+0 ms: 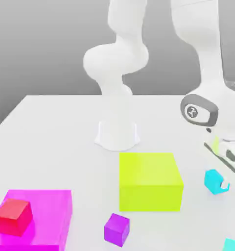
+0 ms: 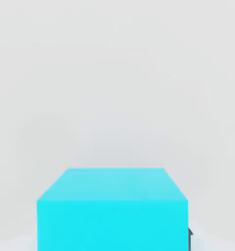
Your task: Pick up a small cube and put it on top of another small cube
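Looking across the white table (image 1: pixel 51 127), you see the gripper (image 1: pixel 221 182) clenched on a small cyan cube (image 1: pixel 213 180) near the exterior view's right edge. Beside it stands a large matte yellow-green block (image 1: pixel 150 181). Toward the near edge sit a small purple cube (image 1: pixel 116 228) and a red cube (image 1: pixel 13 216) atop a magenta block (image 1: pixel 51 215).

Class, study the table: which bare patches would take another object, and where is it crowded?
Free: the white table at the exterior view's left, behind the magenta block, and the strip between the arm's base and the yellow block. Crowded: the front, around the red cube and purple cube, and the exterior view's right, by the cyan cube.
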{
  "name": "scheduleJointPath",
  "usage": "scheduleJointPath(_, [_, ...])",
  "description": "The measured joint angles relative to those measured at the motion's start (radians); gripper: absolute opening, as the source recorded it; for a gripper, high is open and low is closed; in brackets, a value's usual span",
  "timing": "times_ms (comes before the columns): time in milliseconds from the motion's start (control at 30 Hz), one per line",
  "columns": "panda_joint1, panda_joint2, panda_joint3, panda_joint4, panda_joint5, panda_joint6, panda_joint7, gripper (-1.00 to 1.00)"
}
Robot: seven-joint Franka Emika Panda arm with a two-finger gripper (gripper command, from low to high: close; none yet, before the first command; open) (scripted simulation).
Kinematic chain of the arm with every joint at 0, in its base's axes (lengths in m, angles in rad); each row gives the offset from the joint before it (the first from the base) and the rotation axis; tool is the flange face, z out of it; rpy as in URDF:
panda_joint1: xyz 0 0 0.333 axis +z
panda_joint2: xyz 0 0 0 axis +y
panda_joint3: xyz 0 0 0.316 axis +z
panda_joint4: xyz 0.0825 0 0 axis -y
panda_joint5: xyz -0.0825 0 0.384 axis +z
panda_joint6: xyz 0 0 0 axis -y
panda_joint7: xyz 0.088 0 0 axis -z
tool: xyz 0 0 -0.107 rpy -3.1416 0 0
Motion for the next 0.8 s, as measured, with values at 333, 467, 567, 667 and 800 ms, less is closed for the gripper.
scheduleJointPath(333, [-0.071,0.075,-0.093,0.299,0.054,-0.223,0.115,-1.0])
scheduleJointPath(467, [-0.109,0.136,-0.137,0.444,0.081,-0.307,0.168,-1.0])
scheduleJointPath(567, [-0.138,0.185,-0.168,0.548,0.105,-0.363,0.203,-1.0])
scheduleJointPath(667, [-0.149,0.278,-0.171,0.579,0.122,-0.302,0.206,-1.0])
scheduleJointPath(800, [-0.152,0.308,-0.169,0.583,0.124,-0.276,0.205,1.0])
